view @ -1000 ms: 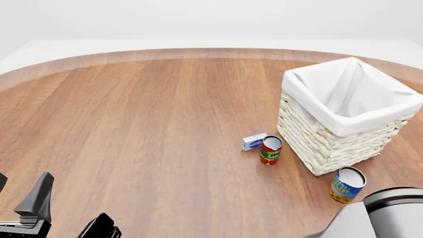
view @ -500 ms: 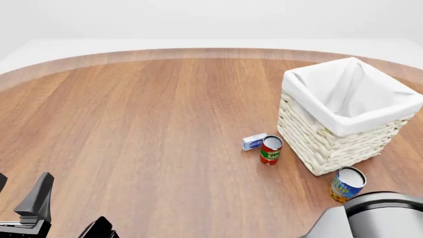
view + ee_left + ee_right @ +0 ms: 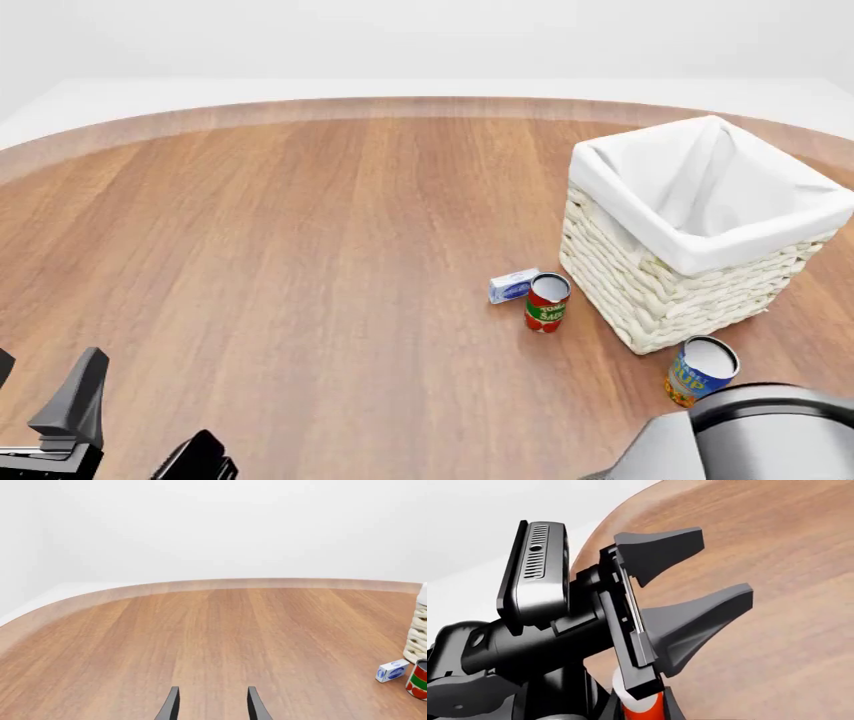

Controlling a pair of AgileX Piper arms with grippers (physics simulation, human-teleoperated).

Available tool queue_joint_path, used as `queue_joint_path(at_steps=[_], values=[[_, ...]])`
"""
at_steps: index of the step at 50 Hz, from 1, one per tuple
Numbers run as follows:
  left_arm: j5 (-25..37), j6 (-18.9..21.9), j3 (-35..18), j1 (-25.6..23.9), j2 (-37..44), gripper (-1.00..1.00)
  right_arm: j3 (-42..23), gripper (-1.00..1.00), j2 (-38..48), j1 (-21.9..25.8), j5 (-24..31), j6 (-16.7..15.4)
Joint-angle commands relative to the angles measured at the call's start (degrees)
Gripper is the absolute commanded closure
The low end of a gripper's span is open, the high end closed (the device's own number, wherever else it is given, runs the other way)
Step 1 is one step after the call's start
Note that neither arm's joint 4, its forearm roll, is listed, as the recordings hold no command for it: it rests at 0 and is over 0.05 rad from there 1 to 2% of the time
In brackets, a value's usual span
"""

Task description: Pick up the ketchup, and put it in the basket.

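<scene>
Front view high behind – left wrist low; both see basket [image 3: 694,235]

Evenly and brightly lit, diffuse, without glare. Faint soft shadows only beside the basket [image 3: 694,240] and cans on the table [image 3: 294,250]. Sharp throughout, rendered cleanly; no visible blur or edge distortion.
</scene>
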Motion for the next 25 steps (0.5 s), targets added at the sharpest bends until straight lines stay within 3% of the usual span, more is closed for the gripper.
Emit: queue_joint_path(at_steps=[1, 25], values=[[0.00, 0.00, 0.00, 0.00, 0.00, -1.00, 0.23, 1.00, -0.58, 0.08, 0.24, 0.92], [0.00, 0.00, 0.00, 0.00, 0.00, -1.00, -0.87, 1.00, -1.63, -3.15, 1.46, 0.52]])
